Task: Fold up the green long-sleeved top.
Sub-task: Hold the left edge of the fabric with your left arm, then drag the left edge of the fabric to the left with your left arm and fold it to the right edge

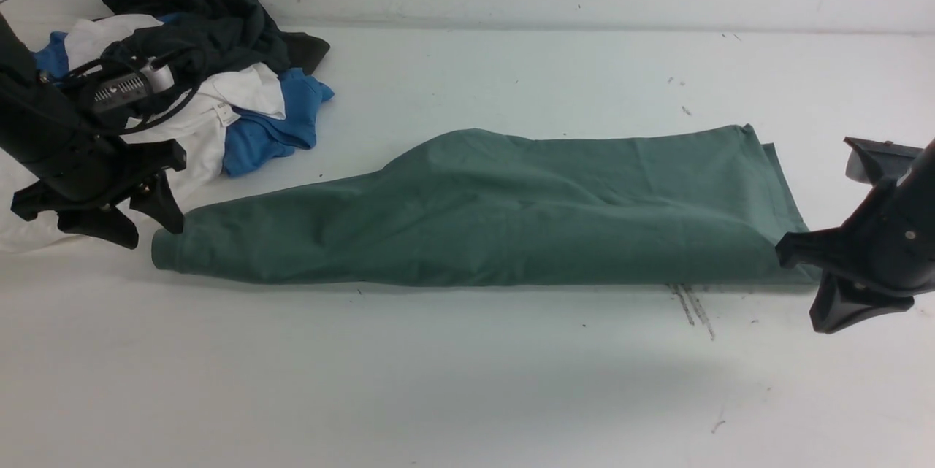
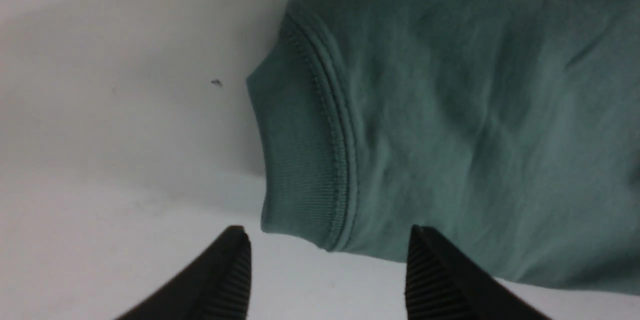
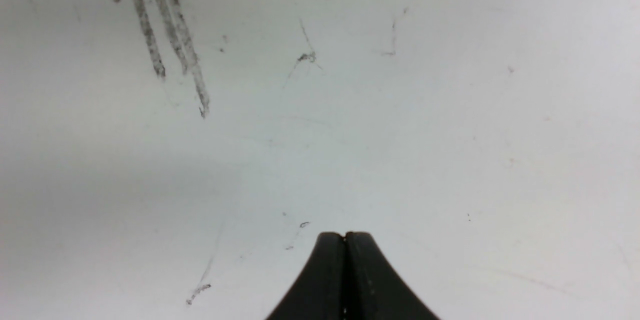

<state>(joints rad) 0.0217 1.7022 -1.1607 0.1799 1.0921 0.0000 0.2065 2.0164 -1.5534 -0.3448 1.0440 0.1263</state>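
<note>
From the front, we saw the green long-sleeved top (image 1: 511, 212) lying across the middle of the desk (image 1: 467, 395) as a long strip already doubled lengthwise. Its hem end lay toward the right and one sleeve tapered to the cuff (image 1: 168, 252) on the left. A pile of dark, white and blue garments (image 1: 241, 96) sat close by the cuff at the far left. The left hand (image 1: 151, 229) hovered just beside the cuff, and the right hand (image 1: 831, 309) hung by the hem corner, near some scuff marks (image 1: 690, 304). In the left wrist view, the left hand's fingers (image 2: 230, 270) stood wide apart and empty, with the ribbed cuff lying flat on the desk just beyond them. In the right wrist view, the right hand's fingers (image 3: 330, 270) were pressed together on nothing, over bare desk, with only a sliver of green at the frame's edge. We judged the knit soft, light and limp. It would probably sag wherever it was unsupported, and the stacked layers might slide over one another. The thicker ribbing of the cuff looked the surest place to pinch on the left. On the right the hem corner would serve, provided all layers were caught together.
</note>
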